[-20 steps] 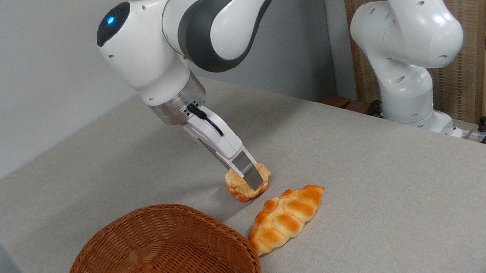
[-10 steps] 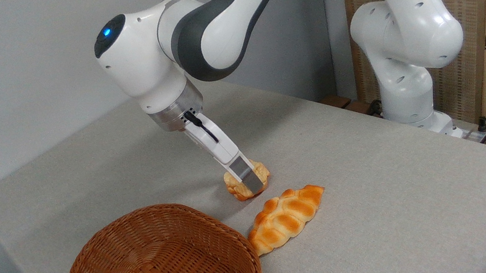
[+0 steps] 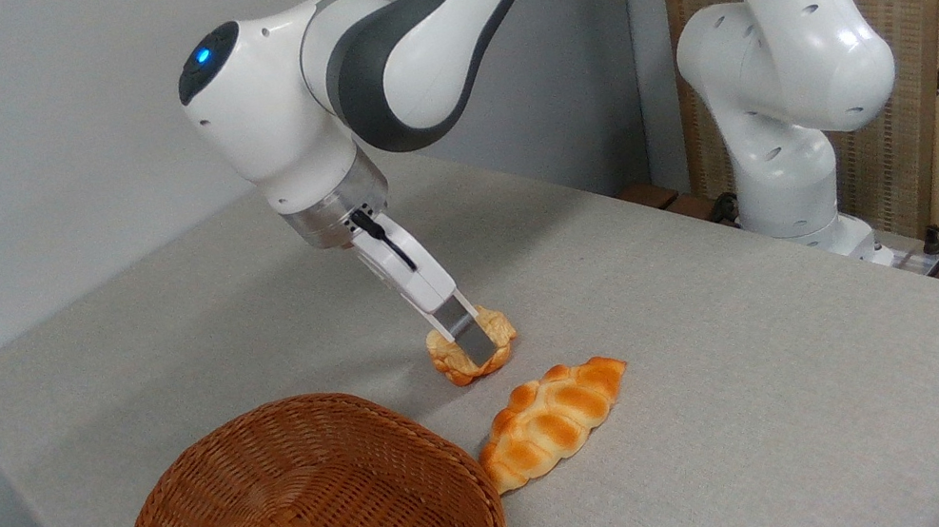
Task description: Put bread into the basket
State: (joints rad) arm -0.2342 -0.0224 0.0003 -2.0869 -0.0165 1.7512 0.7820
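A white robot arm reached down over a grey table [image 3: 740, 370]. Its gripper [image 3: 473, 347] was closing on the small round bun [image 3: 493, 329], one finger [image 3: 466, 339] pressed across the near side, and the bun looked tilted and still resting on the table. The wicker basket [image 3: 184, 507] sat empty nearby at the front left. A braided loaf [image 3: 550, 421] lay beside the basket's rim. The grasp was still under way; carrying the bun over and releasing it remained.
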